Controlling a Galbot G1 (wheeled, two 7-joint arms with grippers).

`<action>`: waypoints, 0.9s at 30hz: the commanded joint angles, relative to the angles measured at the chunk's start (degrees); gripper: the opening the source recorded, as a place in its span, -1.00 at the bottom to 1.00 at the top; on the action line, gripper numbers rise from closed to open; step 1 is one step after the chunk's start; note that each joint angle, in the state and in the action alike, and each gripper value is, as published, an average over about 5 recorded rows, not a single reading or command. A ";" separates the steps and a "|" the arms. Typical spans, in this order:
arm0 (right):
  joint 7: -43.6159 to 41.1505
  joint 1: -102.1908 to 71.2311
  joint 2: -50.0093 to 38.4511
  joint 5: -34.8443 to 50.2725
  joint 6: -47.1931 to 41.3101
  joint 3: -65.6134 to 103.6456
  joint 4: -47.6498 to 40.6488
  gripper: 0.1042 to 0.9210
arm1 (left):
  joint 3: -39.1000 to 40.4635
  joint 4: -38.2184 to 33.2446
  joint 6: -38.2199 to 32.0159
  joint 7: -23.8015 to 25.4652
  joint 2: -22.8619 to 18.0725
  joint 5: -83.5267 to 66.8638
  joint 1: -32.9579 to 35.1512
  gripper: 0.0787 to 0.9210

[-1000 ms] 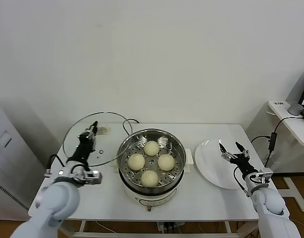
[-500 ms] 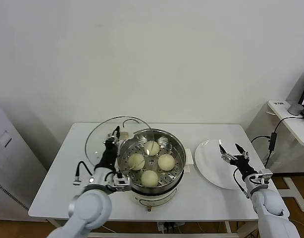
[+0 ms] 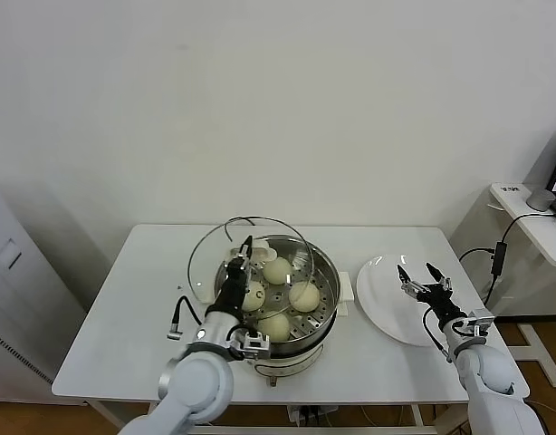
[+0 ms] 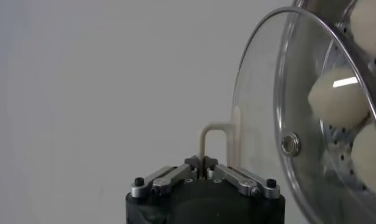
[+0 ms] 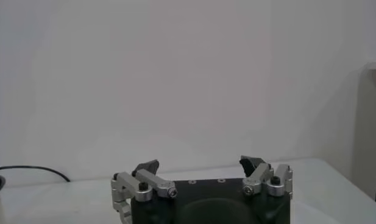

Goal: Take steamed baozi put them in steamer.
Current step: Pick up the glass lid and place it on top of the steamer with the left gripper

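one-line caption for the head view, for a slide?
Left gripper holds the glass lid over the steamer with four baozi; open right gripper hovers above the plate.

Right hand (image 5: 203, 167) with fingers spread apart, white table (image 5: 84, 195) beyond, black cord (image 5: 35, 170), pale wall

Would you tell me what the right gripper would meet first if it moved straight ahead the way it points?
Probably nothing nearby: the open right gripper hangs above the flat white round plate, pointing toward the bare white wall.

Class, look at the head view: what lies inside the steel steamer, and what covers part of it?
Four baozi sit on the perforated tray inside the steamer. The left gripper holds the glass lid tilted over its left side; the buns show through it.
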 commanded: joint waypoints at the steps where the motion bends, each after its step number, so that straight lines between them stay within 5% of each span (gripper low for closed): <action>1: -0.05 -0.08 0.03 -0.03 0.03 0.01 -0.07 0.76 | 3.40 1.70 -0.39 -0.50 -1.85 1.27 -0.98 -0.94; 27: -0.58 -0.33 0.66 -0.35 0.19 0.21 -0.86 0.76 | 5.28 4.79 -0.33 -0.84 -4.21 3.23 0.61 -0.94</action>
